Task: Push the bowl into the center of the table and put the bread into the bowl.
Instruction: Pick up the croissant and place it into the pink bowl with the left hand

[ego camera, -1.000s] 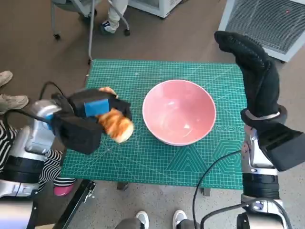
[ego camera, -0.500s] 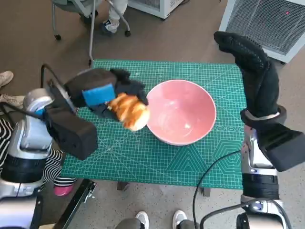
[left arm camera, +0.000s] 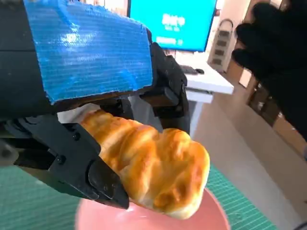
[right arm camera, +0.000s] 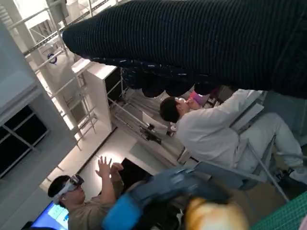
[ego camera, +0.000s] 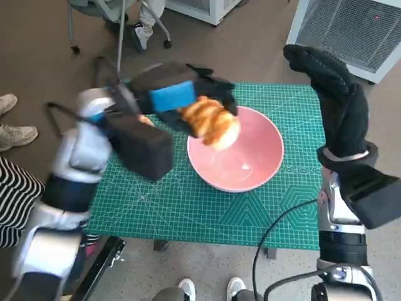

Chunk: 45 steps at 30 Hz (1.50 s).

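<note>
bowl: pink bowl (ego camera: pixel 241 164) is set on the green mat (ego camera: pixel 188 207), near the middle, slightly toward the right
bread: golden bread (ego camera: pixel 212 121) is held above the bowl's left rim, partly over its inside
left hand: blue-taped left hand (ego camera: pixel 182 95) is closed round the bread, raised off the mat
right hand: gloved right hand (ego camera: pixel 335 94) is raised upright beside the table's right edge, fingers straight, nothing held
mat: green cutting mat is spread over the whole tabletop
floor: shoes (ego camera: pixel 14 125) and striped trouser legs are seen at the left; chair legs (ego camera: pixel 119 31) at top
</note>
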{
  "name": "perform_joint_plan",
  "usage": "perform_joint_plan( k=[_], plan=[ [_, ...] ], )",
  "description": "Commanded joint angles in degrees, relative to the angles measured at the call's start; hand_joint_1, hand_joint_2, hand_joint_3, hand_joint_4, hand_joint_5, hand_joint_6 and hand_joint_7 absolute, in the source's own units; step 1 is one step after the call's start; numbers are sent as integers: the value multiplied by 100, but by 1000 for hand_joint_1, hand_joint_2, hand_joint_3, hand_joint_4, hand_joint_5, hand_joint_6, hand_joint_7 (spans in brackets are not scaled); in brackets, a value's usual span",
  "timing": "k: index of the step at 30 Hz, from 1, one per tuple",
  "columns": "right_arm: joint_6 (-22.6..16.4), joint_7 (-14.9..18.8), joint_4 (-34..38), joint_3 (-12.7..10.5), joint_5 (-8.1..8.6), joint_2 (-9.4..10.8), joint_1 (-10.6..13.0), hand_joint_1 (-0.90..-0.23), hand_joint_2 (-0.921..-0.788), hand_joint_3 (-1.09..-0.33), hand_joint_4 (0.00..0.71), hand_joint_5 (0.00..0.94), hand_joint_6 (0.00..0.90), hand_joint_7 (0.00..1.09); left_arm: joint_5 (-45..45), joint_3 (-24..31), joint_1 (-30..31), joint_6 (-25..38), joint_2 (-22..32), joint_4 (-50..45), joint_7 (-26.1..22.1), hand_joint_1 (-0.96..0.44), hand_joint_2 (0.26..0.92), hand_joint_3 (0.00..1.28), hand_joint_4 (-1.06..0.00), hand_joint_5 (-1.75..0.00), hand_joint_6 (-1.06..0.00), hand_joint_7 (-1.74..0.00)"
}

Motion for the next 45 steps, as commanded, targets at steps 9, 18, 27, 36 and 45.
perform_joint_plan(
  k=[9, 18, 27, 36, 45],
  plan=[
    [98, -66, -154, -94, 14, -18, 309, -834, -921, -749, 190, 3, -1, 600, 616, -537, -690, -599, -685, 2026, 608, 1, 913, 43, -759, -1095, -645, -1147],
    [125, -156, -230, -133, -64, -41, 377, -836, -921, -750, 181, 0, -1, 589, 827, -750, -727, -354, -870, 2543, 571, 1, 920, 157, -624, -1222, -486, -1314],
    [104, -233, -233, -114, -122, -14, 406, -829, -921, -761, 168, 0, -1, 577, 681, -688, -701, 10, -895, 2631, 140, -53, 769, 114, -296, -73, -277, -375],
    [60, -286, -147, -67, -134, 59, 367, -826, -921, -765, 167, 0, -1, 570, 45, -121, -235, -79, -420, 1812, -316, -200, 768, 80, -59, 0, -119, -226],
    [52, -227, -81, -67, -7, 77, 353, -825, -921, -768, 166, 1, -1, 586, -535, 537, 277, -174, 427, 627, -605, -171, 771, 25, -52, -2, -149, -133]
  ],
)
